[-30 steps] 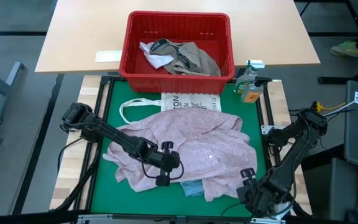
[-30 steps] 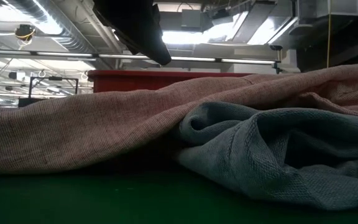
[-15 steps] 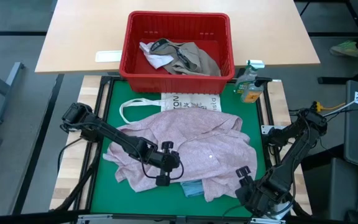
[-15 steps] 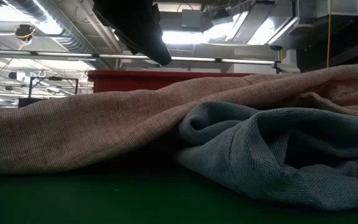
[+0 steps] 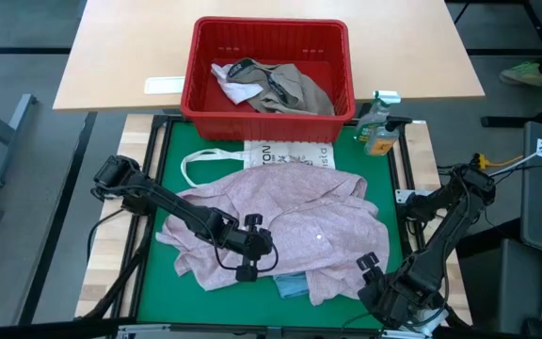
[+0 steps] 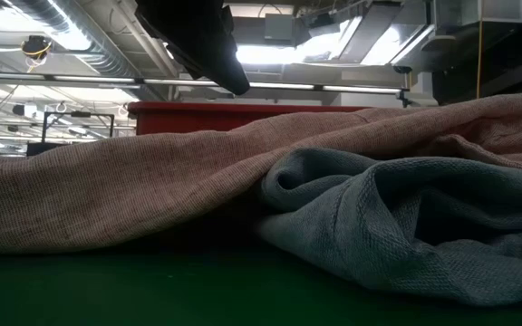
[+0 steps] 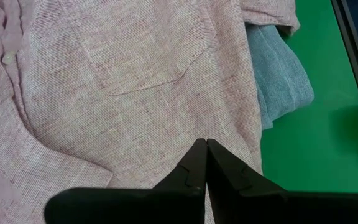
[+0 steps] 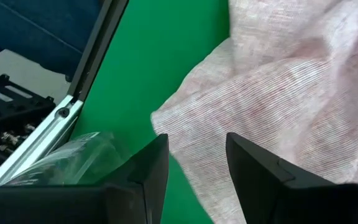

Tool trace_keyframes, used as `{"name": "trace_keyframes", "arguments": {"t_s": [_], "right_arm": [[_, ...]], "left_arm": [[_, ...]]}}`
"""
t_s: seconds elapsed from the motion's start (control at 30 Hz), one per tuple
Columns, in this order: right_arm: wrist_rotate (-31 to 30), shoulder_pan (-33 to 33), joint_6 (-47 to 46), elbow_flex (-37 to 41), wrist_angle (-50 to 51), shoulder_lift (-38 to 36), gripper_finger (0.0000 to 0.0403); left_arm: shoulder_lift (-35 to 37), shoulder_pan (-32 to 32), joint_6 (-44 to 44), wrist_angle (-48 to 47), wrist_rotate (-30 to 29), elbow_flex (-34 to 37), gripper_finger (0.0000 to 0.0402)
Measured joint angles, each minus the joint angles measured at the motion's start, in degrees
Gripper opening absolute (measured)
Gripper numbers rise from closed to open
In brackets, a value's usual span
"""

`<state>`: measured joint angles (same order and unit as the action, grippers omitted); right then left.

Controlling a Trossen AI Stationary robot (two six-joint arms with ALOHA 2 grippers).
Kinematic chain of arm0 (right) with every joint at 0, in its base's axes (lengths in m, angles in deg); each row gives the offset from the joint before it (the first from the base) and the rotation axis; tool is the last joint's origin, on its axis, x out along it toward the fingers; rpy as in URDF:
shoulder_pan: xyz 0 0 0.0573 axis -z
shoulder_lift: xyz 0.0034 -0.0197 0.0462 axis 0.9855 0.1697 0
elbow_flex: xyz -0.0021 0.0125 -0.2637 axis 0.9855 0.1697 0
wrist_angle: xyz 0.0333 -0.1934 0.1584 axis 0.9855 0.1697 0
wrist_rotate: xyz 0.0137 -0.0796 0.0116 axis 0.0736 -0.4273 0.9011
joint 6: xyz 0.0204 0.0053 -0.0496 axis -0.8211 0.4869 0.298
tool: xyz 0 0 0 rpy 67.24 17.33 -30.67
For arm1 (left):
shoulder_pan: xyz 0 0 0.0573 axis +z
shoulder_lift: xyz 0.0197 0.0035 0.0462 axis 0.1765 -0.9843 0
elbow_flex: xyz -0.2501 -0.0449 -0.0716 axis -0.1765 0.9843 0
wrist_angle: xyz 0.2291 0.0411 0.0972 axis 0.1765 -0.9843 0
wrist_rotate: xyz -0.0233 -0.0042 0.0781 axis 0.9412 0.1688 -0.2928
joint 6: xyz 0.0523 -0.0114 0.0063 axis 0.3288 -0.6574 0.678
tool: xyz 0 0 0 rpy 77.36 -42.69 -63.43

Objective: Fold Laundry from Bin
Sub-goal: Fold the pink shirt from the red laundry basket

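Only your right gripper has shifted a little in the last second: your left gripper (image 5: 249, 252) stays pinched shut on nothing over the pink shirt (image 5: 290, 226) mid-frame, right gripper (image 5: 376, 273) part-open, empty, lower right; folding stalled, more laundry (image 5: 276, 85) in the bin (image 5: 269, 28).

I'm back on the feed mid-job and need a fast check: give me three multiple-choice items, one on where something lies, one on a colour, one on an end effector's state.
1. Where is the pale pink shirt?
A. in the red bin
B. spread on the green mat
C. on the tan table

2. What colour is the piece peeking out under the shirt's near edge?
A. light blue
B. yellow
C. black

3. How are the left end effector's fingers?
A. wide open
B. closed on the bin's rim
C. shut together over the shirt

Answers: 1 B, the high view shows it covering the green mat in front of the red bin. 2 A, the light blue piece shows beside the shirt. 3 C, the left end effector has its tips pressed together.
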<state>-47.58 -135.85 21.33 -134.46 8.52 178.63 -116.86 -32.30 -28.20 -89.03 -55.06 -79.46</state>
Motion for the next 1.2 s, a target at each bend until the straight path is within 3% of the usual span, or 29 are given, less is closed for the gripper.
{"name": "trace_keyframes", "arguments": {"t_s": [0.57, 1.03, 1.2], "right_arm": [[-8.06, -1.04, 4.60, 0.58, 0.52, 3.80, 0.0160], [-7.29, -1.04, 4.43, 3.17, 0.11, 3.85, 0.0160], [-11.61, -1.00, 4.35, 3.15, 1.29, 3.85, 0.0160]], "left_arm": [[0.00, 0.00, 0.02, 0.00, -2.36, 0.00, 0.0000], [0.00, 0.00, 0.02, 0.00, -2.39, -0.01, 0.0000], [0.00, 0.00, -0.02, 0.00, -2.26, 0.00, 0.0000]]}}
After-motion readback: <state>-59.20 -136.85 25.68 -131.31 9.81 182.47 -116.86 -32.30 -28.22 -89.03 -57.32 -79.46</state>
